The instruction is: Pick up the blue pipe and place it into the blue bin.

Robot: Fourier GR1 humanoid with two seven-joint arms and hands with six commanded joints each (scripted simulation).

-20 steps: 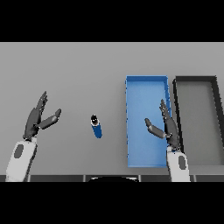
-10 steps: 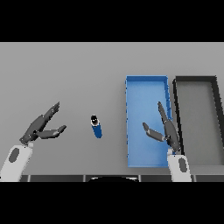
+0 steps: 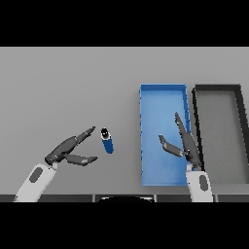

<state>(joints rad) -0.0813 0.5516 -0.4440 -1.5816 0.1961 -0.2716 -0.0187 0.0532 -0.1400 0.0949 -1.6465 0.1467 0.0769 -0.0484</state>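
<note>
Left hand [image 3: 65, 150] moved closer to pipe [image 3: 107, 141], fingers spread, not touching. Right hand [image 3: 184, 144] spread over blue bin [image 3: 163, 92]. Black bin [image 3: 216, 88] by table's right edge.

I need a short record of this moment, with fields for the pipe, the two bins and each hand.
blue pipe: stands on the grey table, left of the blue bin, not held
blue bin: nothing inside; the right hand is over it
black bin: directly right of the blue bin, nothing inside
left hand: open, fingers pointing toward the pipe, close to it but not touching
right hand: open, over the right part of the blue bin
task state: pipe not yet grasped
</note>
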